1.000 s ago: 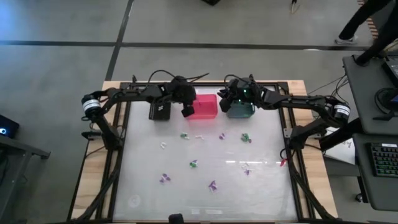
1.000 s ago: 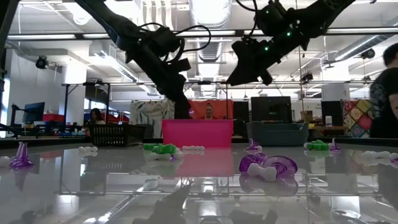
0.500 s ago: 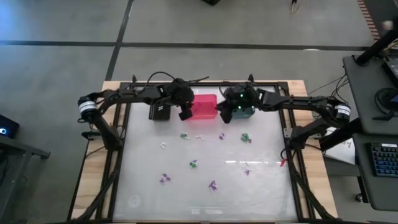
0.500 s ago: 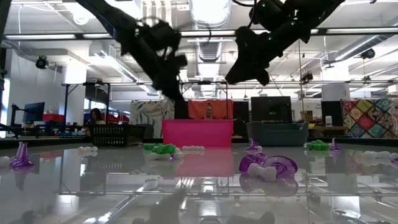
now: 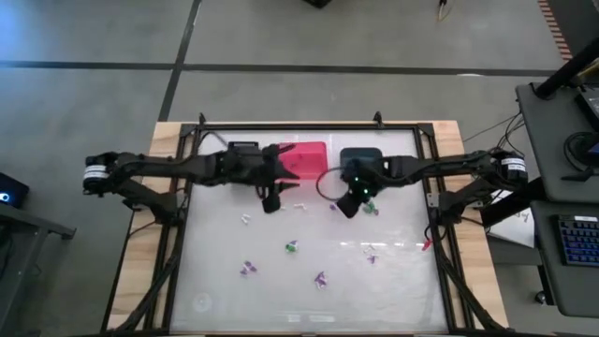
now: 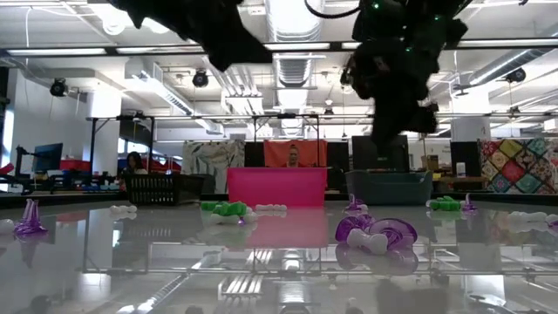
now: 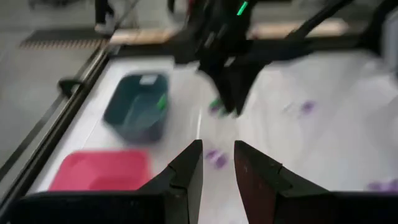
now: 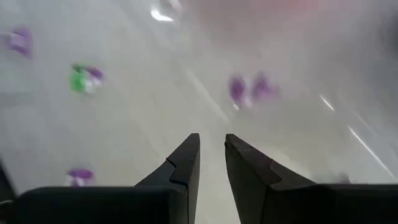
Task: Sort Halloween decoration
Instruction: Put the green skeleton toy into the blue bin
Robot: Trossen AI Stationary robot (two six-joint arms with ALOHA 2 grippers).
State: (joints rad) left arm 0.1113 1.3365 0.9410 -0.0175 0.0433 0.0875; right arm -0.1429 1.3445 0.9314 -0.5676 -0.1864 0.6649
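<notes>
Small green, purple and white Halloween decorations lie scattered on the white table, among them a green one [image 5: 278, 204], a purple one [image 5: 333, 205] and another green one [image 5: 371, 208]. My left gripper [image 5: 271, 200] hovers open above the table just near of the pink bin [image 5: 304, 159], nothing between its fingers [image 7: 217, 146]. My right gripper [image 5: 347, 206] hangs open, pointing steeply down, near of the teal bin [image 5: 361, 159], beside the purple decoration [image 8: 249, 89]. It is empty too [image 8: 212, 138].
The black bin [image 5: 241, 150] is mostly hidden under my left arm at the far left. More decorations lie nearer the front: green [image 5: 291, 246], purple [image 5: 247, 268] and purple [image 5: 320, 278]. The two grippers hang close together over the table's far middle.
My left gripper has left the spot over the bins and swung toward the near edge, out over the decorations. My right gripper has come away from the teal bin toward the near edge, tipping to point more steeply down.
</notes>
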